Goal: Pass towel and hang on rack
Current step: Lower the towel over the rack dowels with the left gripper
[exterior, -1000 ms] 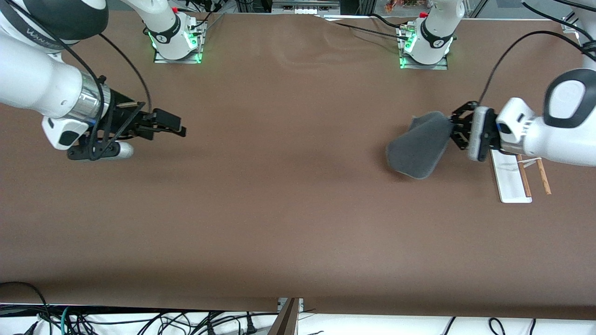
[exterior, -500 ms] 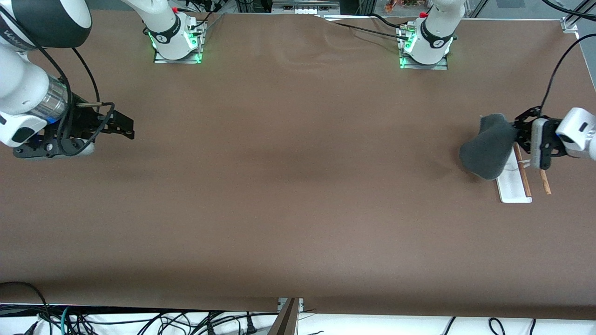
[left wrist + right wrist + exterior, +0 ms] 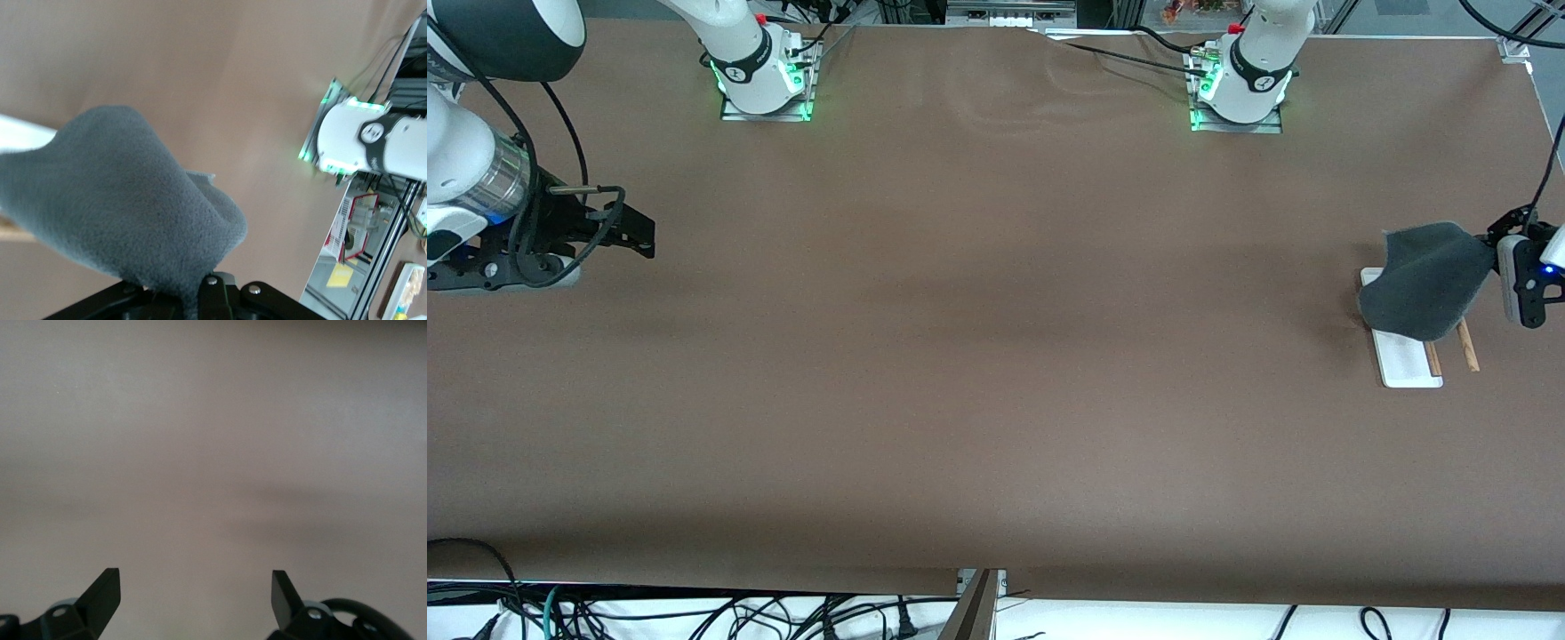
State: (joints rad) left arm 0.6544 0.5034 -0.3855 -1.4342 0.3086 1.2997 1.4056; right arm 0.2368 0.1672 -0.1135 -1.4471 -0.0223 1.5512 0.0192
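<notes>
Towel (image 3: 1427,280), dark grey face showing, hangs pinched in the left gripper (image 3: 1494,260) above the rack (image 3: 1405,356), hiding most of its white base and 2 wooden rods. Right gripper (image 3: 640,238) hovers with jaws apart over bare brown table (image 3: 996,356) at the right arm's end.

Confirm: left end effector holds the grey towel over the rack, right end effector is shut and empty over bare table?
Not quite. The right end effector is open, not shut: the right wrist view shows its two fingers wide apart with only table between them. The rest stands: the left end effector holds the towel over the rack.
</notes>
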